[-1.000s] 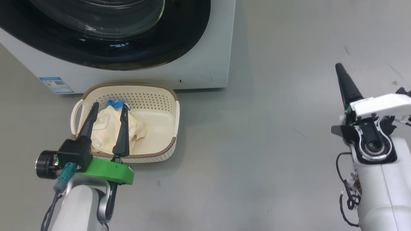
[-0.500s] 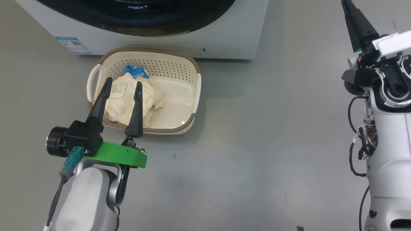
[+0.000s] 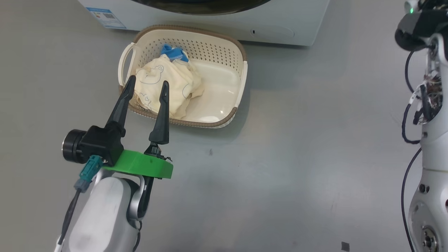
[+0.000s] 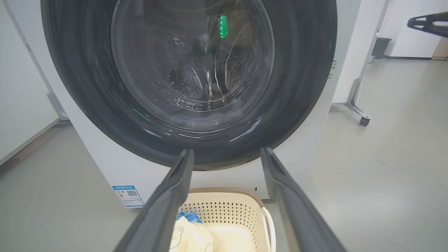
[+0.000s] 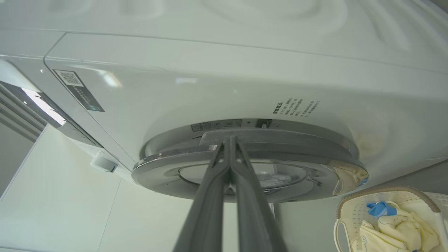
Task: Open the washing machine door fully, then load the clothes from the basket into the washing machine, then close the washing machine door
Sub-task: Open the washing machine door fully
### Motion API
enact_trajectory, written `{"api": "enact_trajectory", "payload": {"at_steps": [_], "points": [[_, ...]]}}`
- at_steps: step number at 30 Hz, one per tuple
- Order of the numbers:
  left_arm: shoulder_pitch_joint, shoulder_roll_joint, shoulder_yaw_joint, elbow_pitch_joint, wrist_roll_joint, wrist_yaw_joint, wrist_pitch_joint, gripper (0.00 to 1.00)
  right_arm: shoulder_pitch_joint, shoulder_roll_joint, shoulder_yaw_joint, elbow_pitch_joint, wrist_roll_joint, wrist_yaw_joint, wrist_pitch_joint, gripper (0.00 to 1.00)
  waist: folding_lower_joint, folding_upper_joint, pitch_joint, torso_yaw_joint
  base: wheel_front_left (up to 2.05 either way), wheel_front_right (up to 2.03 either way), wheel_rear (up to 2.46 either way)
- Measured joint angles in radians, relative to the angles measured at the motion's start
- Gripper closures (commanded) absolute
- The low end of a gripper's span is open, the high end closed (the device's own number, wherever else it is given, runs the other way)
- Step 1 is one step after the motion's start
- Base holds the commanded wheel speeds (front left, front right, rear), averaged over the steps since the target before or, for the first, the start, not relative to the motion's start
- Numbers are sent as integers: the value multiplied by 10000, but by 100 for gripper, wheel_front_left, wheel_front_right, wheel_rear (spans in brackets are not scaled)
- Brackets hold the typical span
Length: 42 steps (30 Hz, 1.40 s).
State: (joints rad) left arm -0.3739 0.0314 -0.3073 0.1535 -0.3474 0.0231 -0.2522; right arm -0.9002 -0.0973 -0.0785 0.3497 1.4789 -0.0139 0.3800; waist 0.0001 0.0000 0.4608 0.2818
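Item: large round washing machine door (image 4: 87,91), glossy black rim and bulging clear glass centre, sitting slightly ajar on the big white front-loading washing machine (image 4: 94,178). Step in hand, by judgement: the first, opening the door. The right gripper (image 5: 229,140), its two long dark fingers pressed together, is pointing its tips at the edge of the door rim; contact cannot be told. The left gripper (image 3: 148,81), fingers spread wide and holding nothing, is hovering over the near side of the small cream perforated plastic basket (image 3: 210,45) with brown rim, which is standing on the grey floor (image 3: 280,175) just before the machine. Pale yellow bear-print clothes (image 3: 182,78) with blue trim are lying bunched in the basket's left half. The next move is calling for the right fingertips to catch behind the rim and draw it outward in an arc.
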Motion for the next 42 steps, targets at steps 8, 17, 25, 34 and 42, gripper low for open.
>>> {"api": "enact_trajectory", "payload": {"at_steps": [8,17,25,34,42], "points": [[-208,-38,-487,-341,-299,247,-2,0,-1225,-543,295,418,-224,-497,372,100,-1,1,636,461,0,0,0],[-384,-65,-892,-552,-662,435,-2,0,-2061,-757,717,821,-537,-604,740,100,-1,0,1140,972,0,0,0],[-500,-75,-1195,-656,-943,527,-44,0,-2633,-857,1030,1221,-750,-606,878,100,0,0,1414,1406,0,0,0],[-527,-79,-1300,-694,-1012,686,-44,0,-3173,-901,1108,1739,-863,-679,901,100,0,0,1535,1736,0,0,0],[-526,-88,-1469,-723,-1103,704,-44,0,-3461,-1081,1187,2153,-1011,-679,947,100,-1,0,1594,1891,0,0,0]]}}
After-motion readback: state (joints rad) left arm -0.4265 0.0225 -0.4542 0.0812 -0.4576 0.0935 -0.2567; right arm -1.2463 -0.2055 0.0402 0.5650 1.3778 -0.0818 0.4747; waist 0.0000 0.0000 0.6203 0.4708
